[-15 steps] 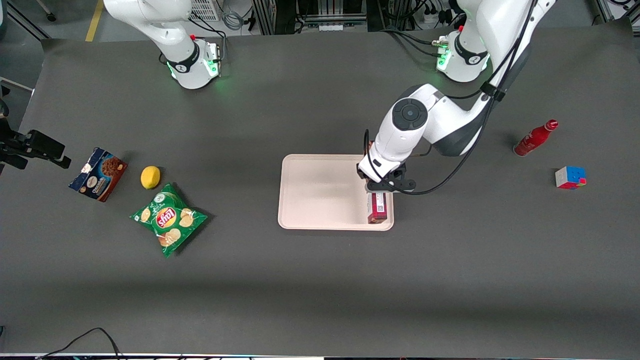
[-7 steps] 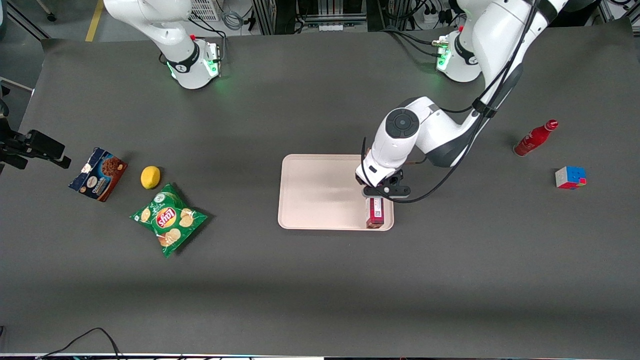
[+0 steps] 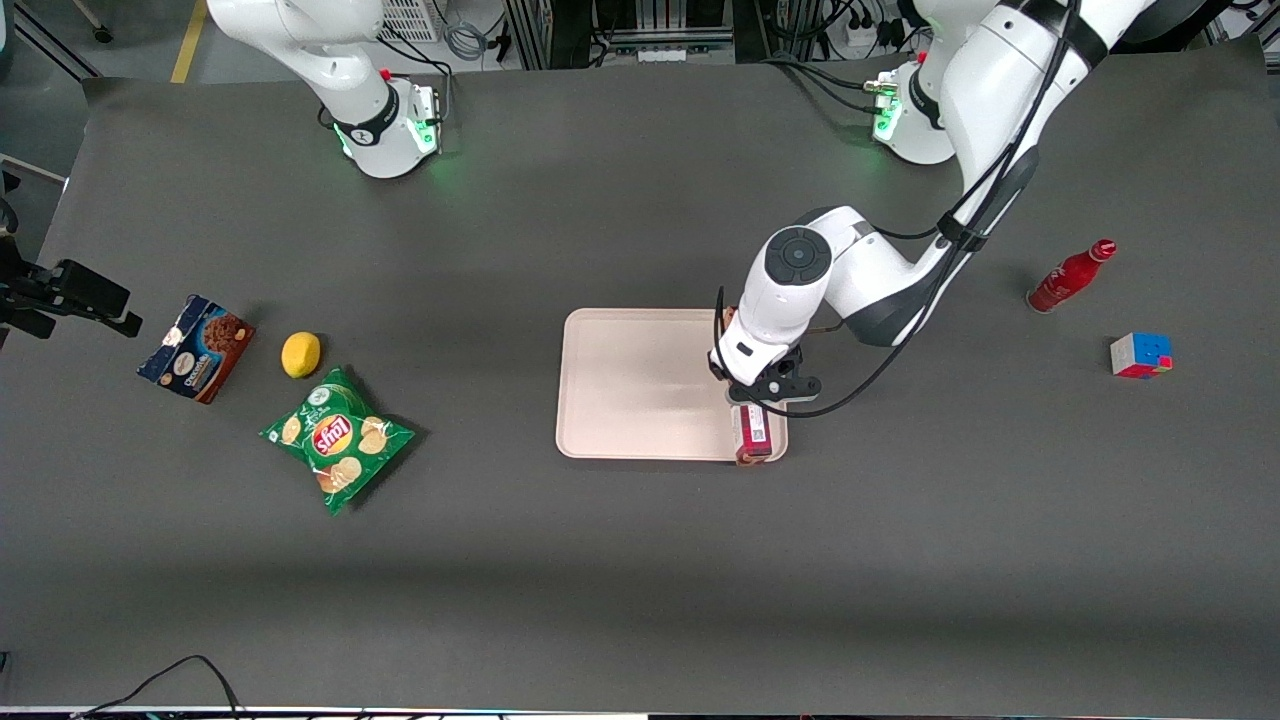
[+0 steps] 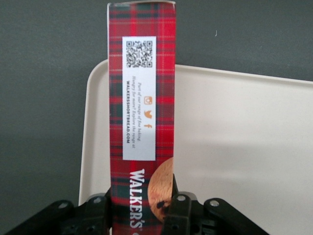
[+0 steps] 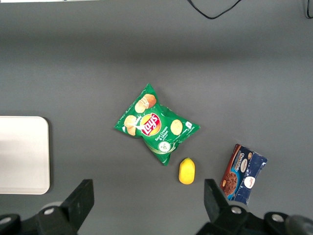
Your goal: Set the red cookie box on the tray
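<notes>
The red cookie box point(image 3: 753, 433) is a long narrow red tartan carton with a white label. My gripper point(image 3: 764, 392) is shut on it around its middle, over the tray's point(image 3: 640, 385) edge toward the working arm's end. In the left wrist view the black fingers point(image 4: 178, 211) press both long sides of the red cookie box point(image 4: 142, 98), which runs lengthwise along the pale tray point(image 4: 234, 147) beside its rim. The box's near end reaches just past the tray's rim nearest the front camera. Whether the box rests on the tray I cannot tell.
Toward the parked arm's end lie a green chips bag point(image 3: 338, 437), a lemon point(image 3: 301, 354) and a blue-and-brown cookie box point(image 3: 196, 347). Toward the working arm's end stand a red bottle point(image 3: 1070, 276) and a colour cube point(image 3: 1140, 355).
My gripper has lowered the red cookie box, with only a slight shift sideways. The box's near end now reaches the tray's near rim.
</notes>
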Controlling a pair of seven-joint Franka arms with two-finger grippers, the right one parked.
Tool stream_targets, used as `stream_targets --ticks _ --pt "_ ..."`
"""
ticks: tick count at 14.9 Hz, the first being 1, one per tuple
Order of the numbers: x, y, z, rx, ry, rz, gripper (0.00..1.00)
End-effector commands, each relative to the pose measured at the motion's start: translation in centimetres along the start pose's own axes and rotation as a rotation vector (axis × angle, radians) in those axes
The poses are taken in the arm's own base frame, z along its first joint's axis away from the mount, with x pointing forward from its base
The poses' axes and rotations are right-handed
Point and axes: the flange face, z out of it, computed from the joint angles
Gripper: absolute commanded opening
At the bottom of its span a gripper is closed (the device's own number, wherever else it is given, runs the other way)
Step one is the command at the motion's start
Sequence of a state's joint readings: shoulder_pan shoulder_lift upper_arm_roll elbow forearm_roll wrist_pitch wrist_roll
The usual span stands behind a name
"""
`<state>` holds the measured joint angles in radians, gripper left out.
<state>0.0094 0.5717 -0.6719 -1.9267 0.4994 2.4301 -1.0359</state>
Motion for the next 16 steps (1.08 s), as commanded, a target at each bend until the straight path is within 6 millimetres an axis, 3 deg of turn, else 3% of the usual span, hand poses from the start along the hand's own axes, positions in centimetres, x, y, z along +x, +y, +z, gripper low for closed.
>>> stream_targets --ticks 1,6,10,11,12,13,14,15,16 --pt "0.0 0.7 0.6 0.008 0.031 0.023 0.06" --pt "-0.7 1.0 1.4 0.015 0.023 0.045 0.07" --pt "-0.8 0.9 1.7 0.02 0.022 0.052 0.16" --pt "-0.8 0.9 1.8 0.024 0.027 0.06 0.26" --pt "-0.9 0.8 2.1 0.028 0.027 0.066 0.27" --pt "-0.9 0.8 2.2 0.029 0.03 0.073 0.39" --pt "-0.9 0.8 2.2 0.029 0.03 0.073 0.61" --pt "-0.9 0.8 2.3 0.031 0.028 0.073 0.73" --pt "-0.9 0.8 2.3 0.029 0.029 0.072 0.95"
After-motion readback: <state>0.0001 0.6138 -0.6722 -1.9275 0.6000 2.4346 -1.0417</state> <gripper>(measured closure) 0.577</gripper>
